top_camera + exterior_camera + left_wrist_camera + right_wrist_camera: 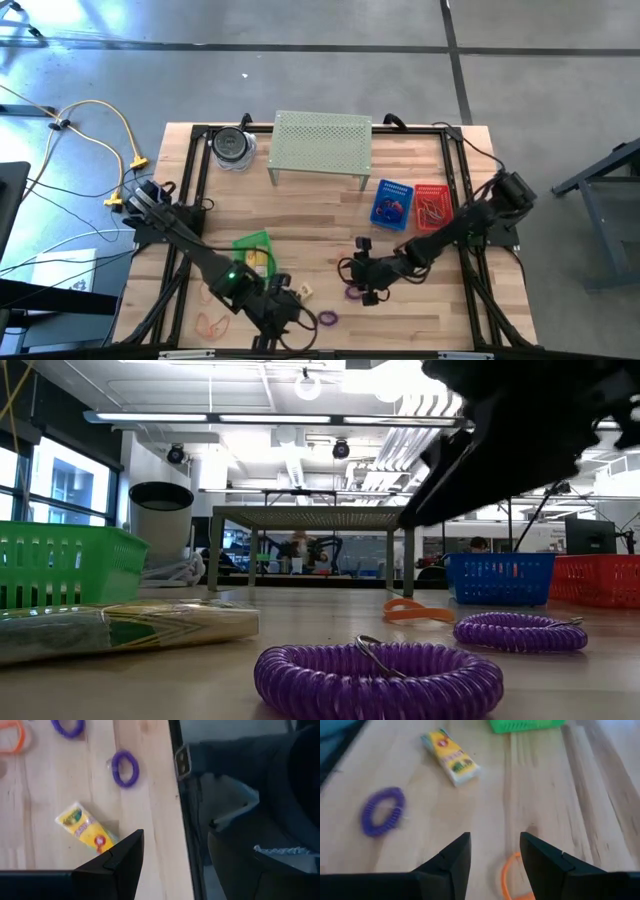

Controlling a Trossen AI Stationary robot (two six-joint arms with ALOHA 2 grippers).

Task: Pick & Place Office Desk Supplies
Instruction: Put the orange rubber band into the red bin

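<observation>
Purple loops lie flat on the wood: one (328, 318) near the table's near edge and one (352, 292) beside my right gripper (362, 282). A yellow packet (305, 290) lies flat between the arms; another (258, 258) is at the green basket (252, 243). Pale orange loops (212, 322) lie near the left corner. My right gripper (495, 857) is open over the wood, with an orange loop (509, 876) between and below its fingers; whether they touch it I cannot tell. My left gripper (175, 865) is open above the table's near edge, past the packet (85, 827) and a purple loop (125, 768).
A pale-green perforated shelf (322, 140) stands at the far side, with a round container (233, 148) to its left. A blue basket (393, 203) and a red basket (432, 205) sit on the right, both with loops inside. The table's near edge (175, 795) runs right under my left gripper.
</observation>
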